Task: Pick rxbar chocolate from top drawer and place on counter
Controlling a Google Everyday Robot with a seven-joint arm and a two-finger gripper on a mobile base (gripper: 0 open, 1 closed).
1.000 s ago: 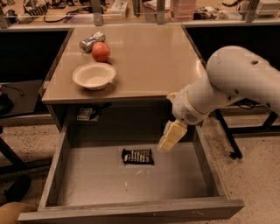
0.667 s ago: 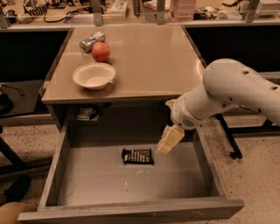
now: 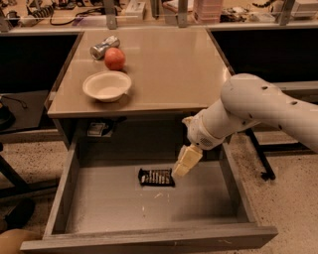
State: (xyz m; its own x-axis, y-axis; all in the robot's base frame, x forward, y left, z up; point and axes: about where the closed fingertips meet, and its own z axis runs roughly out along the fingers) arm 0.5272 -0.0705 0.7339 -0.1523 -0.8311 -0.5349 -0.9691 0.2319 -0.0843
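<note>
The rxbar chocolate (image 3: 156, 177), a small black bar with pale stripes, lies flat on the floor of the open top drawer (image 3: 119, 203), near the drawer's middle. My gripper (image 3: 182, 165) hangs down inside the drawer, just right of the bar, its tip at the bar's right end. The white arm reaches in from the right. The tan counter (image 3: 169, 69) is above the drawer.
On the counter's left part stand a white bowl (image 3: 107, 85), a red apple (image 3: 115, 58) and a silver can (image 3: 104, 47) lying on its side. A cluttered bench (image 3: 149, 10) runs along the back. The drawer's tall grey sides enclose the bar.
My gripper has moved down and left inside the drawer, closer to the bar's right end. The bar has not moved.
</note>
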